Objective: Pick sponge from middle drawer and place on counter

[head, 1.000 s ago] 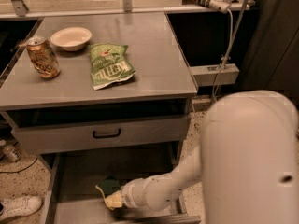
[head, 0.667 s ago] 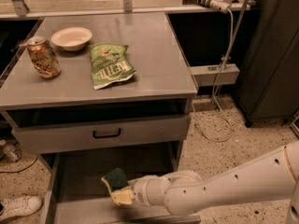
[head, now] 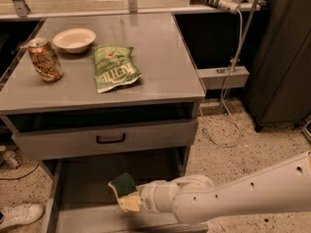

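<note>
The sponge [head: 123, 183], dark green face on a yellow body, is held in my gripper [head: 127, 199], which is shut on it just above the open middle drawer [head: 82, 178]. The drawer is pulled out at the bottom of the cabinet and shows a flat grey floor. My white arm [head: 233, 193] reaches in from the lower right. The grey counter [head: 160, 57] is the cabinet's top, well above the gripper.
On the counter lie a green chip bag [head: 114, 68], a white bowl [head: 74, 39] and a drink can [head: 44, 59]. A drawer front with a black handle [head: 111, 139] juts out above the open drawer. A white shoe [head: 19, 215] lies on the floor at left.
The sponge has risen from low in the drawer to above its floor, held in the gripper. The arm has swung up and away to the right.
</note>
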`<state>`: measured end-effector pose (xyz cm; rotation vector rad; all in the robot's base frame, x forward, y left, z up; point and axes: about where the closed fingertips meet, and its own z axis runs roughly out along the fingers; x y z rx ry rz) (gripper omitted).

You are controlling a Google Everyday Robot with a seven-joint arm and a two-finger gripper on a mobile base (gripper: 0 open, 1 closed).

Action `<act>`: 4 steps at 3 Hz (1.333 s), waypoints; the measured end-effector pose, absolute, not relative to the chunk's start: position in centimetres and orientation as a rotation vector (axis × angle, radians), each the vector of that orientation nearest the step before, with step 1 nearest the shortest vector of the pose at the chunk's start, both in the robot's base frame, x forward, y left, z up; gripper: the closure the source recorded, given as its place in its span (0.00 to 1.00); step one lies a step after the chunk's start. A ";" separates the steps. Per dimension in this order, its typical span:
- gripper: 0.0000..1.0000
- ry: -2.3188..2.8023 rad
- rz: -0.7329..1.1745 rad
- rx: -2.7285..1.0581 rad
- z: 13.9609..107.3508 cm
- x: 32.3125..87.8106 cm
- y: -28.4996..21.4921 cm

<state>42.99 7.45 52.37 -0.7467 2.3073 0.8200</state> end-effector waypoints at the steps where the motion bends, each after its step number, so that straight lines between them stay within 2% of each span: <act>1: 1.00 2.342 0.752 -0.701 55.3 42.5 5.6; 3: 1.00 2.345 0.540 -0.604 63.8 43.2 1.6; 4: 1.00 2.329 0.522 -0.613 64.6 43.3 1.6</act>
